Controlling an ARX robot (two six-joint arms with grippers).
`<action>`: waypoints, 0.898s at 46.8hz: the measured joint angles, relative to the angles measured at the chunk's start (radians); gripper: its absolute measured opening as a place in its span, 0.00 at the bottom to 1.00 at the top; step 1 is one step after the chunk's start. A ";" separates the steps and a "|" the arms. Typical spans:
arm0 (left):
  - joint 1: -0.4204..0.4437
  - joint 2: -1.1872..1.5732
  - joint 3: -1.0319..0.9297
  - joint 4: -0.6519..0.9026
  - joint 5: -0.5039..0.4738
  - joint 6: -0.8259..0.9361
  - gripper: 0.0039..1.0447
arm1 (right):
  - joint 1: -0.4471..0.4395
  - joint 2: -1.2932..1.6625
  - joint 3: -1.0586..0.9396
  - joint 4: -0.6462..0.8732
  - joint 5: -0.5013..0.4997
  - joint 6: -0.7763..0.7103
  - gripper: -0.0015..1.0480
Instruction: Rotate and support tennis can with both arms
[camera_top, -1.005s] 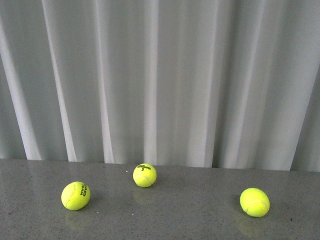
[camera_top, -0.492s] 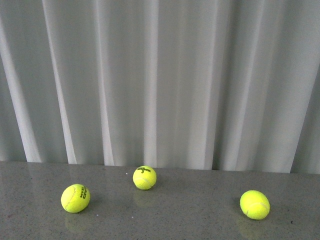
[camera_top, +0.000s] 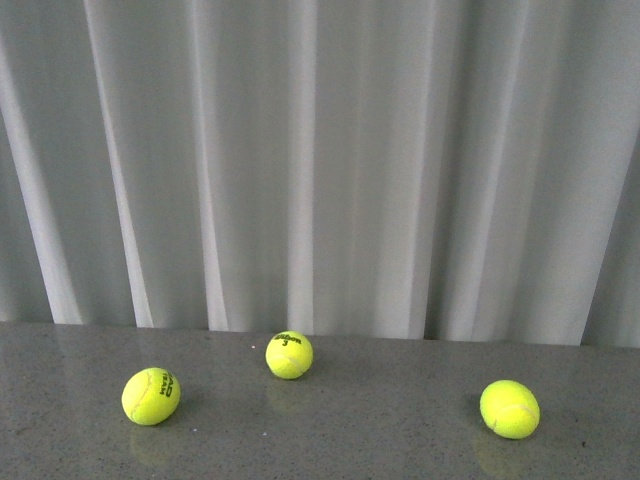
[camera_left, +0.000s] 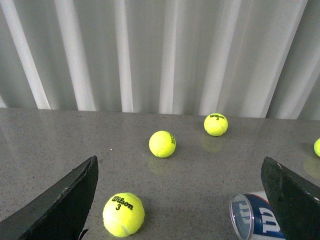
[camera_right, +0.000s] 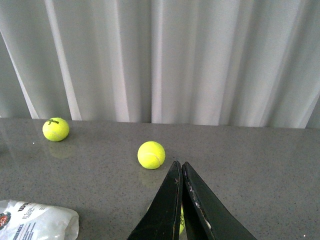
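Task not begun: the tennis can (camera_left: 256, 218) lies untouched on the tabletop (camera_left: 60, 135). Near it the left hand (camera_left: 180, 159) gapes empty; the right hand (camera_right: 181, 166) is pinched closed, holding nothing.

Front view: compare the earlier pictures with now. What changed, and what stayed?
Everything slipped slightly lower in the picture together, so the camera likely tilted. The left ball, middle ball and right ball kept their places on the table. Nothing was taken hold of or let go.
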 joint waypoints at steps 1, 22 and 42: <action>0.000 0.000 0.000 0.000 0.000 0.000 0.94 | 0.000 -0.003 0.000 -0.002 0.000 0.000 0.03; 0.000 -0.001 0.000 0.000 0.000 0.000 0.94 | 0.000 -0.208 0.001 -0.214 -0.003 0.000 0.03; 0.000 -0.001 0.000 0.000 0.000 0.000 0.94 | 0.000 -0.208 0.001 -0.215 -0.003 0.000 0.49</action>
